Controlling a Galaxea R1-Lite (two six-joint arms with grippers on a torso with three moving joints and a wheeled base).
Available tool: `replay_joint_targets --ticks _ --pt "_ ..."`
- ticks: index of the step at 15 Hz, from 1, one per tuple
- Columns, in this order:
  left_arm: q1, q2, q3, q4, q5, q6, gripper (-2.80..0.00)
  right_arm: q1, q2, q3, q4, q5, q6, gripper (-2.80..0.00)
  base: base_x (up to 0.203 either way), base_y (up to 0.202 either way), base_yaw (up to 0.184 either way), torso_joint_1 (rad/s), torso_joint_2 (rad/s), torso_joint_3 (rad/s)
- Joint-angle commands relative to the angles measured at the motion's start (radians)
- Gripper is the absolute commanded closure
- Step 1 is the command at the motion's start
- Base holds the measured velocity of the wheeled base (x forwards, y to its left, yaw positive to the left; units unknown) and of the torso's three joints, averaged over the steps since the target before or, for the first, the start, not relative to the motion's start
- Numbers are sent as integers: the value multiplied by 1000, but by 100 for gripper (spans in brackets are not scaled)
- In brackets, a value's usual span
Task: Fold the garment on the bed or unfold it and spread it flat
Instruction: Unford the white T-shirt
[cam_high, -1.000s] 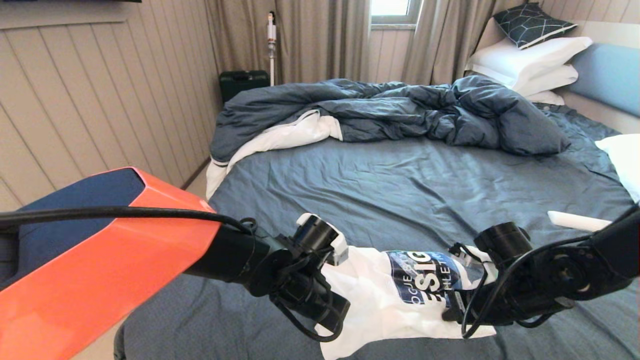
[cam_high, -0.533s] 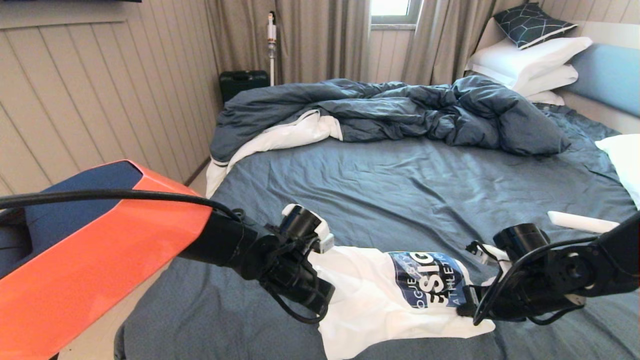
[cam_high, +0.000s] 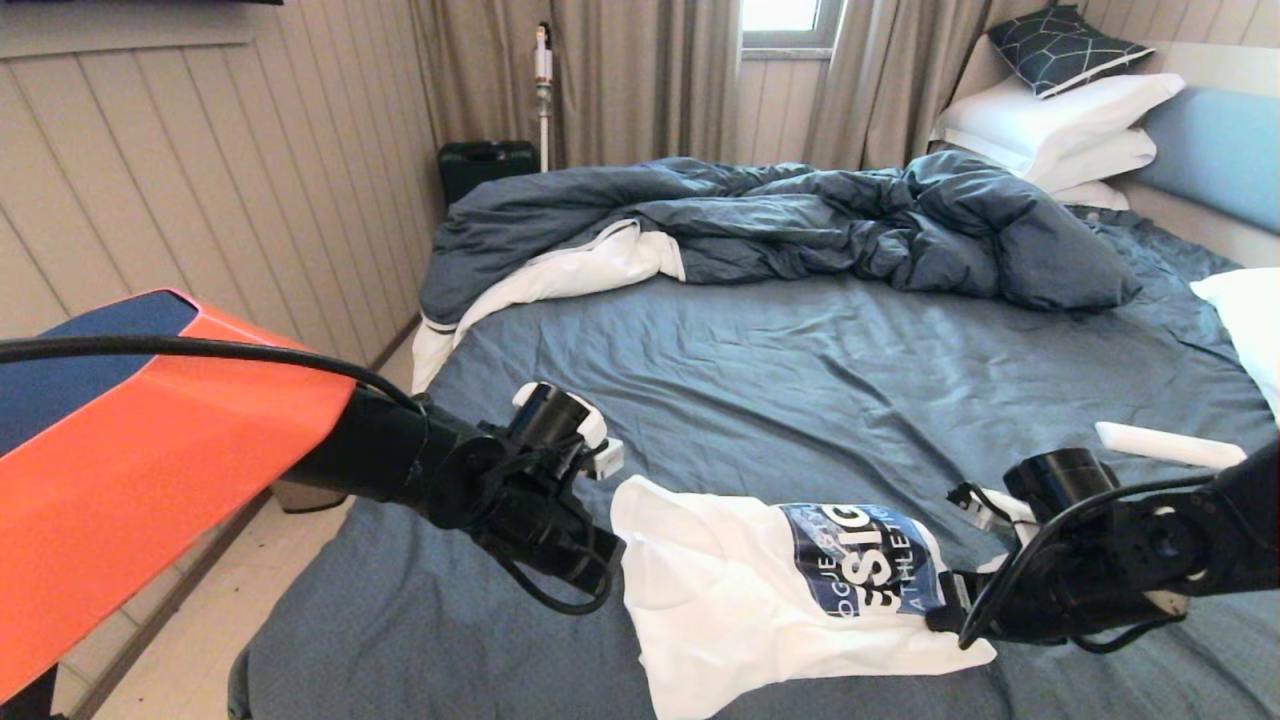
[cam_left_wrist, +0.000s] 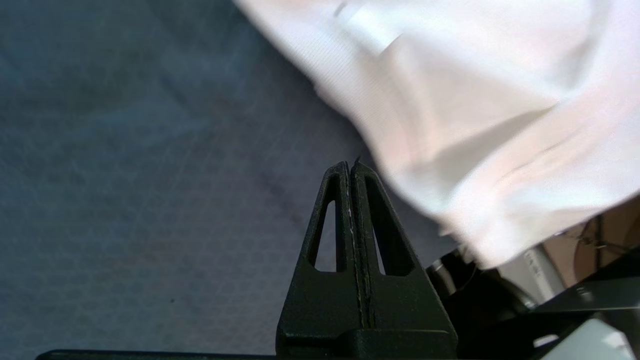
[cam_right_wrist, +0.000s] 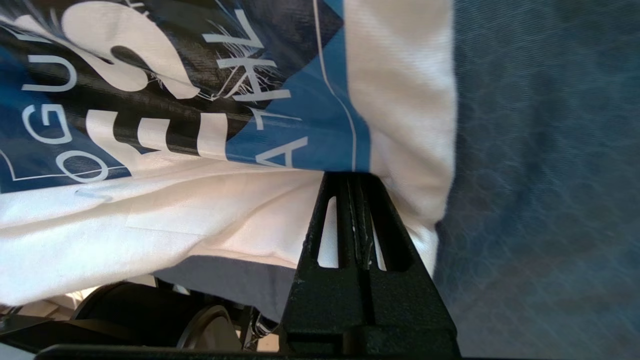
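Left gripper (cam_left_wrist: 350, 167) is pressed together, empty, just beside the shirt (cam_high: 730, 600); right gripper (cam_right_wrist: 356, 176) pinches its edge on the bed (cam_high: 800, 370).

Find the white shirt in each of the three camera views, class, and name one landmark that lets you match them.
Head view: the white shirt lies at the bed's near edge, between the two arms.
Left wrist view: plain white cloth beside the shut left claw.
Right wrist view: its blue logo just beyond the right claw.
Shared landmark: the blue sheet.
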Motion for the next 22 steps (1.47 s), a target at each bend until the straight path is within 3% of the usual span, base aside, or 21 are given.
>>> replay_joint_targets --ticks 1,6,10,14,17,18,20,22 --pt "3 -32 -14 1 -3 -6 0 8 -54 -6 -2 10 2 0 0 0 0 0 0 0" --pt "24 -203 -31 2 3 -51 0 70 -308 -28 1 68 21 0 0 0 0 0 0 0" --pt "117 -418 -27 52 7 -46 0 93 -559 -45 29 69 28 0 0 0 0 0 0 0" --pt "279 -678 53 152 1 -41 0 72 -812 -45 177 64 34 0 0 0 0 0 0 0" --pt "337 -938 200 215 7 -38 0 3 -1065 -41 412 60 18 0 0 0 0 0 0 0" --pt "348 -1038 250 242 30 -38 0 -13 -1157 -39 514 60 2 0 0 0 0 0 0 0" --pt "365 -1232 346 296 139 -41 0 -29 -1325 -11 665 56 -21 0 0 0 0 0 0 0" --pt "376 -1384 465 326 259 -49 0 -28 -1455 77 728 10 -35 0 0 0 0 0 0 0"
